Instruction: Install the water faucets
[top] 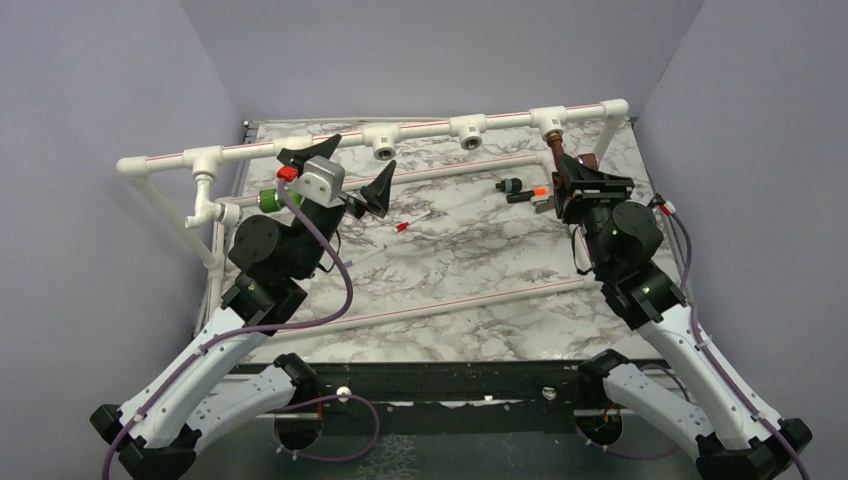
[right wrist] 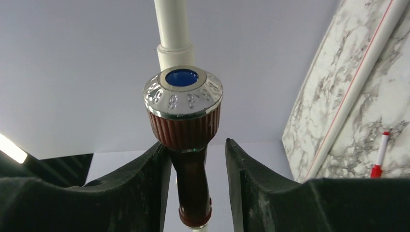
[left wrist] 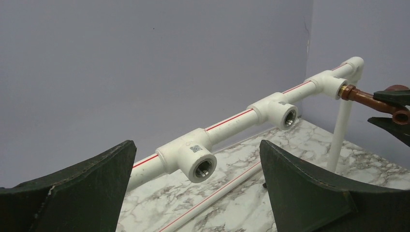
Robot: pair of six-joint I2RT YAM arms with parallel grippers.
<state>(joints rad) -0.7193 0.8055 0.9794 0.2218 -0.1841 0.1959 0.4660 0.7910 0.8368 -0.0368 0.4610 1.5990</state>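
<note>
1. my right gripper [right wrist: 196, 150] is straddling the copper faucet [right wrist: 183, 116] at bottom centre of its wrist view. the jaws are sitting slack, with a gap showing on the right side.
2. that faucet is sitting in the end t-fitting [top: 548, 120], upper right of the top view. i'm judging this as the threading step, near its finish.
3. next i'm needing a firm pinch and a square twist, or a straight pull-back.
4. my left gripper [left wrist: 197, 145] is hanging wide open and holding nothing. the green faucet [top: 268, 199] is fitted to the pipe frame at centre left.
5. i'm seeing raised numerals ringing the chrome cap [right wrist: 183, 89], unreadable, and a square code [left wrist: 195, 148].
</note>
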